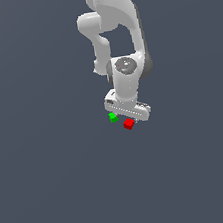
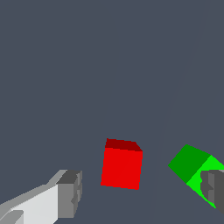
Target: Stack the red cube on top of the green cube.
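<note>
The red cube [image 1: 129,124] lies on the grey floor just below my white gripper [image 1: 128,115]. The green cube [image 1: 113,117] lies close beside it, toward the exterior view's left. In the wrist view the red cube [image 2: 121,166] sits between my two fingers, touching neither. The gripper [image 2: 142,190] is open wide. One fingertip [image 2: 70,192] is well clear of the red cube. The other fingertip [image 2: 212,188] overlaps a corner of the green cube [image 2: 190,164], which lies turned at an angle and apart from the red cube.
The plain dark grey floor [image 1: 53,183] stretches all around. The white arm [image 1: 116,27] rises above the gripper toward the top of the exterior view.
</note>
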You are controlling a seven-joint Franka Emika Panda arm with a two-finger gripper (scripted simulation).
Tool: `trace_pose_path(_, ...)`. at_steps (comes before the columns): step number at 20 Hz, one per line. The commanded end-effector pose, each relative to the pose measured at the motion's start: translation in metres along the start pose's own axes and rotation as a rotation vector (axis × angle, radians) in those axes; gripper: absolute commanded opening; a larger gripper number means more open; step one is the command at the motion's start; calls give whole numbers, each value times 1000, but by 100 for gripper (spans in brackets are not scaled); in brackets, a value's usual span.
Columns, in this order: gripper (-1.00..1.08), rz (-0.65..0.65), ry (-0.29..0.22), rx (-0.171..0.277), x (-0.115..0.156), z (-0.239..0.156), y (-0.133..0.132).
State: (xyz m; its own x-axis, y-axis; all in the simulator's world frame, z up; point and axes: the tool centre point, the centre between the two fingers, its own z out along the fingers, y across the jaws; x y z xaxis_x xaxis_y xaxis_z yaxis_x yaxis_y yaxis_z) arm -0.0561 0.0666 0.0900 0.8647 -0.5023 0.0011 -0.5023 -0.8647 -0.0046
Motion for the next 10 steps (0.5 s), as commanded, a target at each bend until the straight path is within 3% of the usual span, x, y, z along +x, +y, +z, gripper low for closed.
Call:
trace_pose_path(1,100,40,0,-2,-5,7,-3)
trace_pose_path(10,100,119,0,-5,-14,21,-10)
